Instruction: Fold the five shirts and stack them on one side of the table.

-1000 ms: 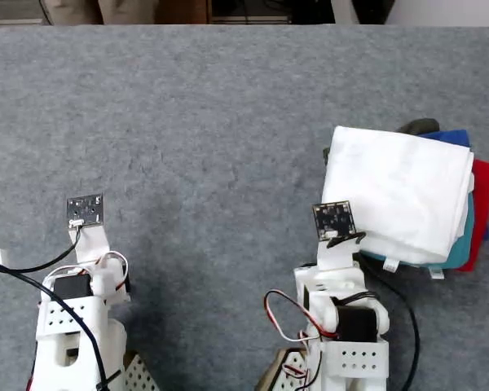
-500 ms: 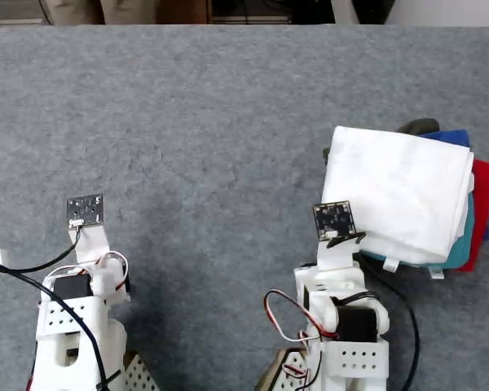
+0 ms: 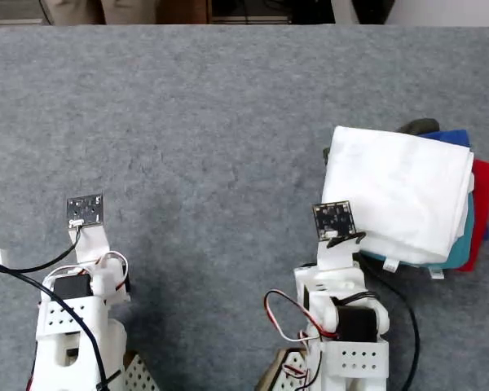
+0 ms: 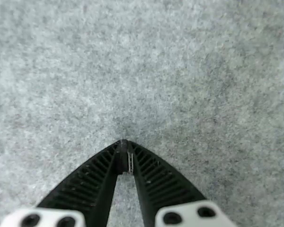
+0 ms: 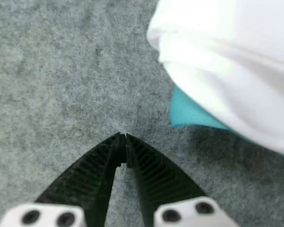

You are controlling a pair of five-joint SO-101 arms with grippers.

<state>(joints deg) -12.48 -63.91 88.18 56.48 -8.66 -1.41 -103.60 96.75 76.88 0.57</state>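
stack (image 3: 399, 195): piled at the right edge of the high view, about mid height, so one side of the table (image 3: 212, 122) is used, like the task asks
white shirt (image 3: 395, 187): laid on top, folded flat, set a bit skewed against the ones under it
teal shirt (image 3: 466, 244): tucked right under the white one, with its edge poking out at the lower right; a teal corner is also seen near the right gripper (image 5: 123, 138) in the right wrist view
red shirt (image 3: 483, 199): a sliver is seen at the far right of the pile
blue shirt (image 3: 452, 137): a strip is seen at the pile's upper right
dark shirt (image 3: 418, 126): a small bump peeks out at the top, guessed to be the fifth one
progress: five colours can be counted, so the job is judged pretty much done
right gripper: tips pressed together, nothing pinched, parked over bare table just beside the pile's lower left corner and not touching it
right arm (image 3: 342, 309): folded back over its base at the bottom, right of centre; looks like a rest pose
left gripper (image 4: 124, 144): tips pressed together too, nothing held, pointed at bare table
left arm (image 3: 77, 318): pulled in at the bottom left, well apart from the pile
why: both are probably kept clear so the pile isn't nudged
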